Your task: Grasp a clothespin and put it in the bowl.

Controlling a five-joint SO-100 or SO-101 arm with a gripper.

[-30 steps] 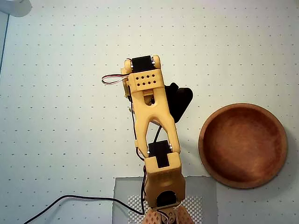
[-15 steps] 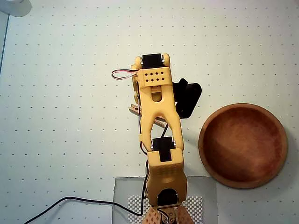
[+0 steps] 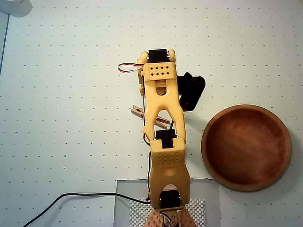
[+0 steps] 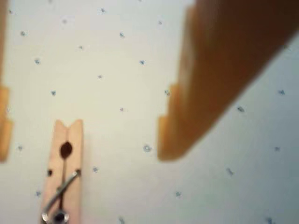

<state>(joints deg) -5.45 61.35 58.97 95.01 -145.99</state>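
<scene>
A light-tan wooden clothespin [image 4: 63, 172] with a metal spring lies flat on the dotted white surface at the lower left of the wrist view. My gripper [image 4: 84, 150] hangs open above it. The wide orange finger [image 4: 210, 79] is to the clothespin's right, and only a sliver of the other finger [image 4: 3, 123] shows at the left edge. Overhead, the clothespin [image 3: 138, 111] pokes out on the left of the yellow arm [image 3: 161, 109] and shows through the gap in the arm, which hides the gripper. The reddish-brown wooden bowl [image 3: 204, 144] sits empty to the right, apart from the arm.
The arm's base stands on a grey plate [image 3: 124, 198] at the bottom of the overhead view. A black cable [image 3: 71, 197] runs off to the lower left. A white object [image 3: 14, 6] sits in the top left corner.
In the overhead view the arm has swung to the right and stretched slightly upward, uncovering more of the clothespin at its left side. The clothespin and bowl have not moved.
</scene>
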